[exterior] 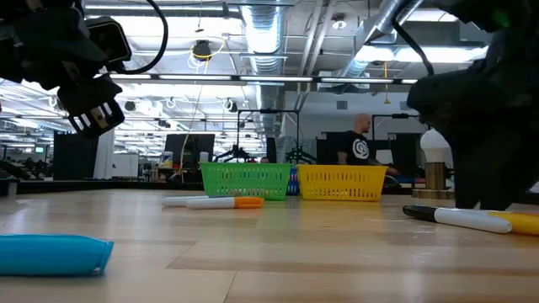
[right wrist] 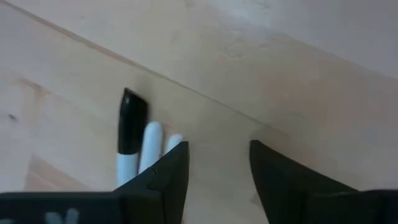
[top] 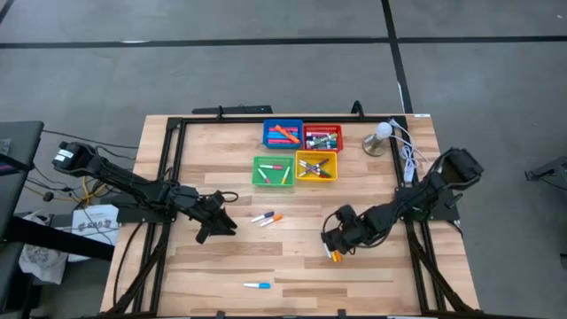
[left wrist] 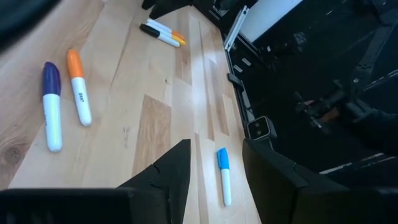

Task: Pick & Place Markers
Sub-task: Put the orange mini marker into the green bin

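Observation:
Several markers lie flat on the wooden table (top: 372, 283). A purple-capped marker (left wrist: 51, 106) and an orange-capped marker (left wrist: 79, 93) rest side by side at mid-table. A blue-capped marker (top: 257, 285) lies near the front edge. My left gripper (top: 221, 226) hangs open left of the pair, above the table. My right gripper (right wrist: 219, 144) points down, open, low over bare wood. A black-capped marker (right wrist: 130, 130) and two pale markers (right wrist: 152, 142) lie just beside one of its fingers (right wrist: 177, 165). More markers fill four trays.
Blue (top: 283, 135), red (top: 322, 137), green (top: 273, 171) and yellow (top: 316, 166) trays stand together at the far middle. A small lamp (top: 379, 137) with cables sits at the far right. A black frame (top: 173, 159) borders the table. People and desks show in the room behind.

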